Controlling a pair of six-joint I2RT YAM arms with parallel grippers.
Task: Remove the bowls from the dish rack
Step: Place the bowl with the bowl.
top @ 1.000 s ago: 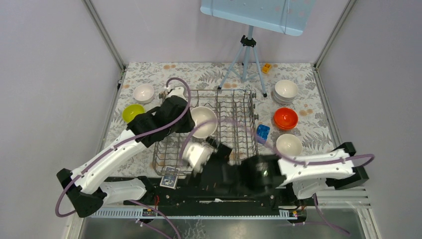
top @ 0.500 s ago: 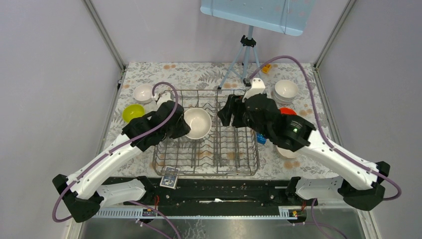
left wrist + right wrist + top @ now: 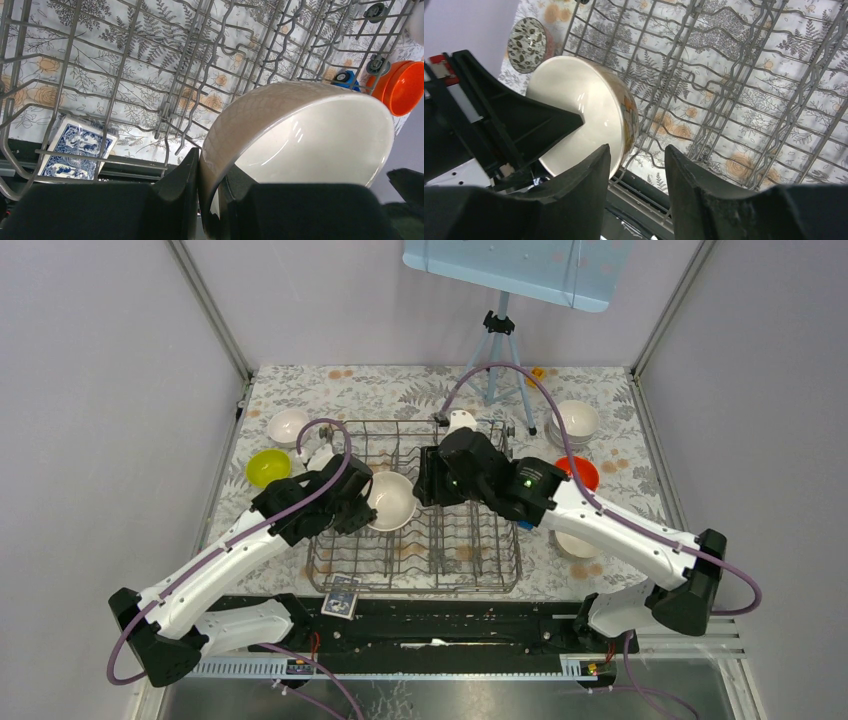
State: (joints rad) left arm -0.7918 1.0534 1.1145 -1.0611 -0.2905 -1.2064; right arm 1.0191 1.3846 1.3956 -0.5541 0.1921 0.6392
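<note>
Finding one: my right gripper [image 3: 428,480] has swung from the near edge of the table to a place over the large grey wire dish rack [image 3: 470,540]; it now hangs just beside the cream-white glossy round bowl [image 3: 392,502]. Its jaws have drawn in from their widest but stand apart with nothing between them. My left gripper [image 3: 210,160] has kept its pinch on the near rim of that bowl, one finger inside and one outside; the bowl hangs above the rack's left half, clear of the tines. I judge a second hold or a handover is being set up, so this bowl is not yet unloaded.

Finding two: the bowl is round, so it has no long axis; its mouth faces up, tipped toward my right gripper.
</note>
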